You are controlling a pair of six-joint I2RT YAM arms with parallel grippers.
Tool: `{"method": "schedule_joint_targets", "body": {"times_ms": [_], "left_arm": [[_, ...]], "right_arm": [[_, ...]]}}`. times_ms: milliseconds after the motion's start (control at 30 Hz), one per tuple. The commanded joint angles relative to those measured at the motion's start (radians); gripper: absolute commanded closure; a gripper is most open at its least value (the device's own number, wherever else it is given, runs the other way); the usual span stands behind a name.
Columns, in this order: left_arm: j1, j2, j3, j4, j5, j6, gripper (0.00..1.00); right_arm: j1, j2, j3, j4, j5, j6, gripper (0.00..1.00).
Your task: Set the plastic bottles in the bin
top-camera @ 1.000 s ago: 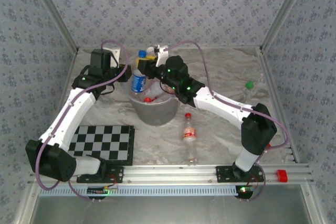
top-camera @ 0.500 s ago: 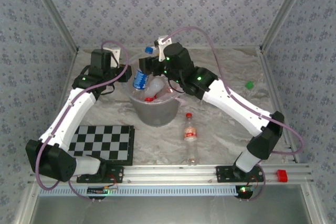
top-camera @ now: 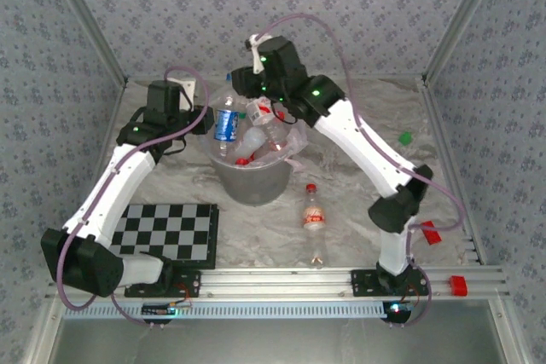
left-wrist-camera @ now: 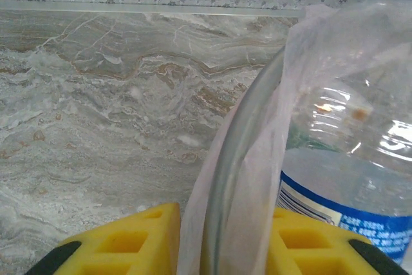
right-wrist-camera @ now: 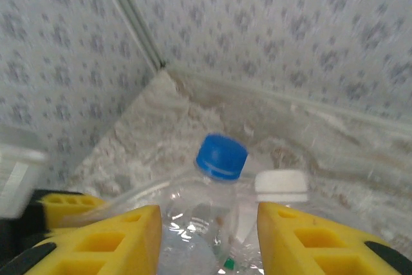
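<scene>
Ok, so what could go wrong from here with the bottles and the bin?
The bin looks heaped: the upright blue-label bottle stands well above the rest and could topple out. The right gripper hovers just over the bottle caps and might knock one loose. The left gripper pinches rim and liner; a tug could tip the bin.

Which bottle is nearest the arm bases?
The red-capped bottle lying on the table in front of the bin; those in the bin sit farther back.

grey bin (top-camera: 250, 183), blue-labelled bottle (top-camera: 225, 128), black-and-white checkered board (top-camera: 166, 232)
</scene>
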Motion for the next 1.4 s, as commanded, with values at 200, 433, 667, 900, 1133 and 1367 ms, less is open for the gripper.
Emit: {"method": "schedule_joint_targets", "body": {"times_ms": [200, 433, 667, 900, 1133, 1367], "left_arm": [[0.012, -0.04, -0.004, -0.004, -0.002, 0.0, 0.67], [0.01, -0.023, -0.005, -0.005, 0.006, -0.002, 0.67], [0.012, -0.008, -0.005, -0.01, 0.003, 0.004, 0.67], [0.012, 0.009, -0.003, -0.012, 0.007, 0.002, 0.67], [0.012, 0.014, -0.002, -0.014, 0.01, -0.003, 0.67], [0.012, 0.009, -0.003, -0.014, 0.001, -0.001, 0.67]], "right_arm": [[-0.038, -0.148, -0.02, -0.198, -0.021, 0.009, 0.45], [-0.199, -0.506, -0.425, -0.172, -0.061, 0.063, 0.32], [-0.401, -0.688, -0.814, -0.228, -0.165, 0.146, 0.32], [-0.46, -0.634, -1.18, -0.12, -0.425, 0.217, 0.29], [-0.359, -0.452, -1.247, -0.067, -0.469, 0.22, 0.08], [-0.295, -0.297, -1.267, 0.024, -0.484, 0.245, 0.08]]}}
